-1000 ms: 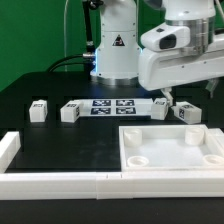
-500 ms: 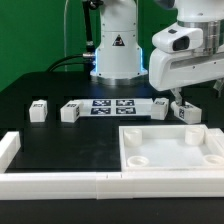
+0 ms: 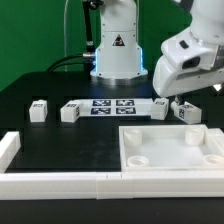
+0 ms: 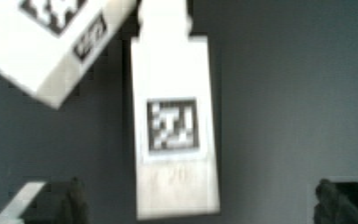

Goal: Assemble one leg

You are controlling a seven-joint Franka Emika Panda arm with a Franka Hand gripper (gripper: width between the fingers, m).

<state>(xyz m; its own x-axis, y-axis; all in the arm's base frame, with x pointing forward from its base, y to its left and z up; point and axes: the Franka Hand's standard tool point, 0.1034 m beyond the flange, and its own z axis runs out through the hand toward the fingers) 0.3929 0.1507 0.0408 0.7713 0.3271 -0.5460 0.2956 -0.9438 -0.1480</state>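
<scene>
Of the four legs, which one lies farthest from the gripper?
The leg at the exterior view's far left; the other three lie closer to the gripper, two right beside it.

The exterior view stands off the arm, a little above the near side of the black table [image 3: 60,135], and faces across it to the robot base [image 3: 115,50]. It takes in the white panel [image 3: 170,150] nearest and the marker board [image 3: 112,106] farther back. The wrist view looks down from very close, blurred, past the gripper [image 4: 194,203] and its 2 dark fingertips [image 4: 43,200], onto a tagged leg [image 4: 172,130]. Both views share the table; which leg cannot be told
</scene>
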